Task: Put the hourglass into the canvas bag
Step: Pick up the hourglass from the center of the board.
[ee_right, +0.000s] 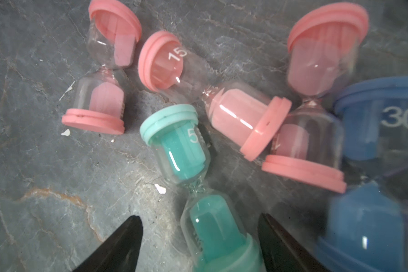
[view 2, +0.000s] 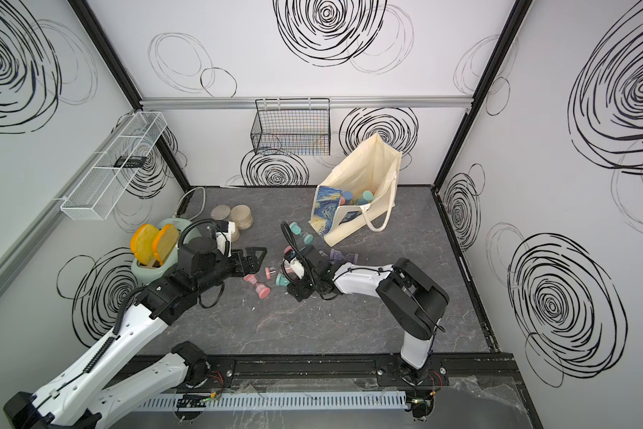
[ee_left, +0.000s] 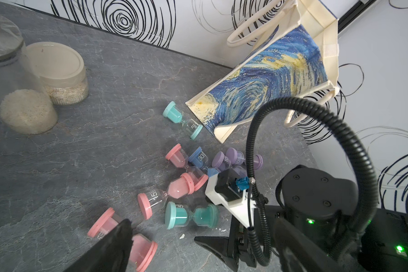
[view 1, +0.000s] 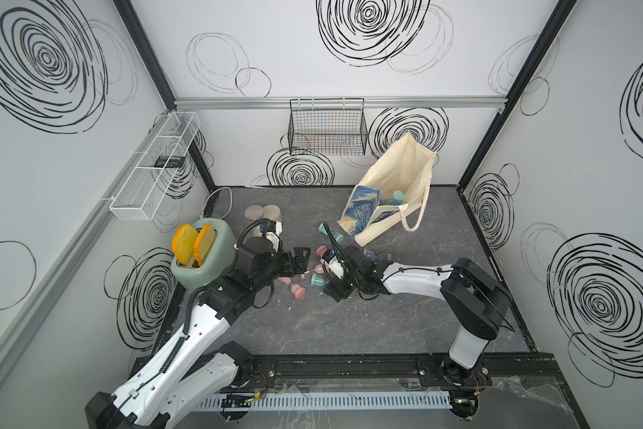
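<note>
A teal hourglass (ee_right: 181, 150) marked 5 lies on its side on the dark tabletop, seen in the left wrist view as the teal hourglass (ee_left: 191, 215). My right gripper (ee_right: 198, 217) is open, with one finger on each side of the hourglass's near bulb and a gap showing at the left finger. My left gripper (ee_left: 165, 240) is open and holds nothing; it hovers beside the pile, near a pink hourglass (ee_left: 137, 249). The canvas bag (view 1: 398, 174) leans open at the back right, with several hourglasses (view 1: 394, 197) inside. In both top views the two grippers face each other over the pile.
Pink (ee_right: 240, 117), blue (ee_right: 375, 141) and purple hourglasses (ee_left: 236, 159) crowd around the teal one. Another teal hourglass (ee_left: 183, 120) lies against the bag's base. A green toaster (view 1: 201, 260) and two jars (view 1: 262, 213) stand at the left. A black wire basket (view 1: 327, 126) hangs on the back wall.
</note>
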You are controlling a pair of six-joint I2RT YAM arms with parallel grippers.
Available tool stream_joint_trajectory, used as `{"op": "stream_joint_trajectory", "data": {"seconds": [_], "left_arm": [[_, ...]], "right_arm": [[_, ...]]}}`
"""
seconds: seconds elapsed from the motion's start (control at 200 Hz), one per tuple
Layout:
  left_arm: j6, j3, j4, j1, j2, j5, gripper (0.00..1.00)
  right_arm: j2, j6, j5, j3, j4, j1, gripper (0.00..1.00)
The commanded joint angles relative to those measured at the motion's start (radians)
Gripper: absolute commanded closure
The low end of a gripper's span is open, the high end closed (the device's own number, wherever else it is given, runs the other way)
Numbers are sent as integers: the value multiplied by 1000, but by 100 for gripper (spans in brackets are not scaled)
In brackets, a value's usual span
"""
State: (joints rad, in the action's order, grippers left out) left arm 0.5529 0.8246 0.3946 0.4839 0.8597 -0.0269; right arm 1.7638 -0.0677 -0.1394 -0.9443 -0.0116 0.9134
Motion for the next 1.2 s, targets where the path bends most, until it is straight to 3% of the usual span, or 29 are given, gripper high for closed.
{"op": "stream_joint_trajectory", "data": {"seconds": [0.0, 0.54, 1.191], "left_arm": [[-2, -10, -30, -9, -3, -6, 4], [-9, -5, -32, -39, 9, -30, 4], [1, -7, -50, -47, 10, -49, 4]], "right_arm": [[3, 10, 29, 28, 15, 28, 20], [68, -1, 116, 68, 79, 94, 30], [-22, -15, 121, 151, 137, 112, 46]]}}
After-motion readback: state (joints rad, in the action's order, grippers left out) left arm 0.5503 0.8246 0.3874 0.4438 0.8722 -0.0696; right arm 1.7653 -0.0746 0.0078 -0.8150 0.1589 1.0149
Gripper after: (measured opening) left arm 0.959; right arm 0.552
